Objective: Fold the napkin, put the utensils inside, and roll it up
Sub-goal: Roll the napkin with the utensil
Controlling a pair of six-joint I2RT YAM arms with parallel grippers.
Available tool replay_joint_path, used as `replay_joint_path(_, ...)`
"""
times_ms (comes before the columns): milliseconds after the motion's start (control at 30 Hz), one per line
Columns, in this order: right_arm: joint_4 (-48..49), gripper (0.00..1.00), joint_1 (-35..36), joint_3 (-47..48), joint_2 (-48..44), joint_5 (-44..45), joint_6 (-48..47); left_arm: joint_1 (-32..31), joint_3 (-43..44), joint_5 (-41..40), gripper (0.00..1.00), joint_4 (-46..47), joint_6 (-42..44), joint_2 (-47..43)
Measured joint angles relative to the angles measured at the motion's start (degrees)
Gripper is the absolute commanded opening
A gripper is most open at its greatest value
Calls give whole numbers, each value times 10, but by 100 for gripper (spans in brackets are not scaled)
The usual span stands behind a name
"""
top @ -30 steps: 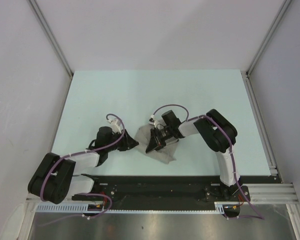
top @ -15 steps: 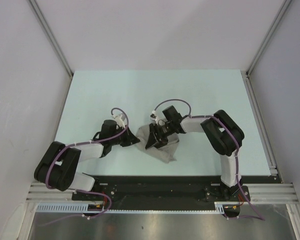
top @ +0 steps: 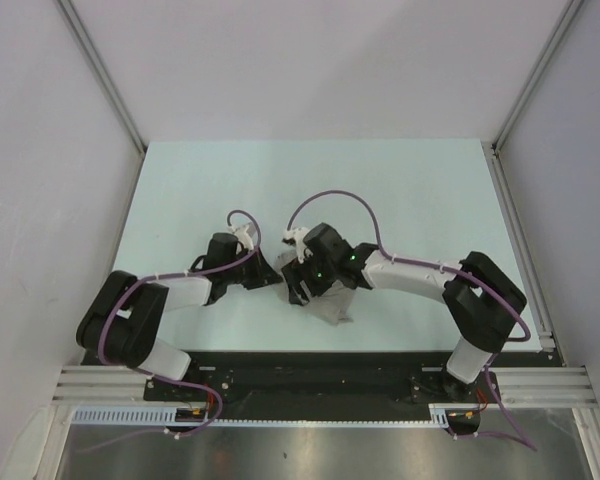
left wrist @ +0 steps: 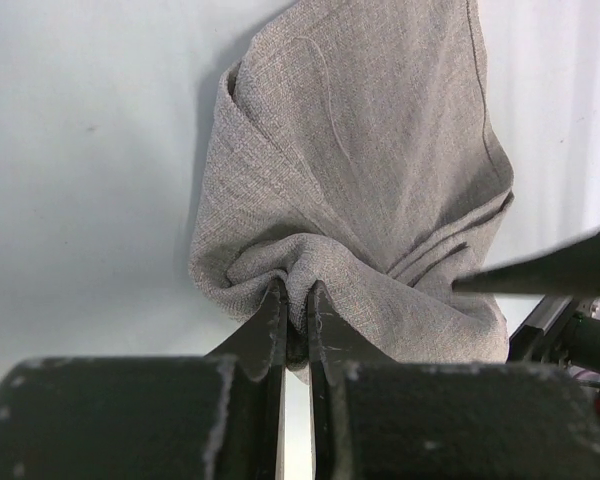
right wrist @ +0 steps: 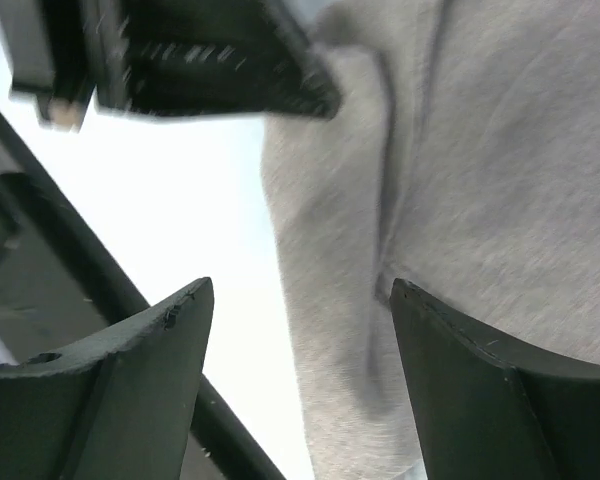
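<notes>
The light-grey napkin [top: 333, 303] lies bunched and partly folded on the table, just in front of the arm bases. My left gripper [top: 276, 279] is at its left edge, shut on a gathered fold of the napkin [left wrist: 370, 180]; the cloth puckers between the jaws of the left gripper [left wrist: 296, 302]. My right gripper [top: 302, 287] hovers over the napkin's left part, covering much of it from above. In the right wrist view the right gripper [right wrist: 300, 300] is open above the napkin [right wrist: 480, 180], with nothing between its fingers. No utensils are in view.
The pale green table [top: 280, 180] extends behind and to both sides of the napkin, bounded by white walls and metal rails. A black base strip [top: 310, 365] runs along the near edge. The two grippers are very close together; the left gripper's body [right wrist: 200, 60] shows in the right wrist view.
My left gripper moved right to the napkin and shut on its edge. The right gripper opened, let go of the cloth, and rose.
</notes>
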Motion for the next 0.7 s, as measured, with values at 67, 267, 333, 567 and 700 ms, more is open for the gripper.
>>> replay_joint_path(67,3,78,36,-16,-10,57,-12,0,2,2,0,-1,0,2)
replay_joint_path(267,0,78,94,-52,-13,184,-35,0,12,3,0,-9,0,9)
replay_joint_path(333,0,77,103,-54,-12,207,-40,0,14,4,0,-10,0,11)
replay_joint_path(567,4,40,118,-54,17,237,-52,0,18,5,7,-10,0,15)
replay_joint_path(700,9,26,101,-52,22,215,-51,0,19,4,36,-6,-2,15)
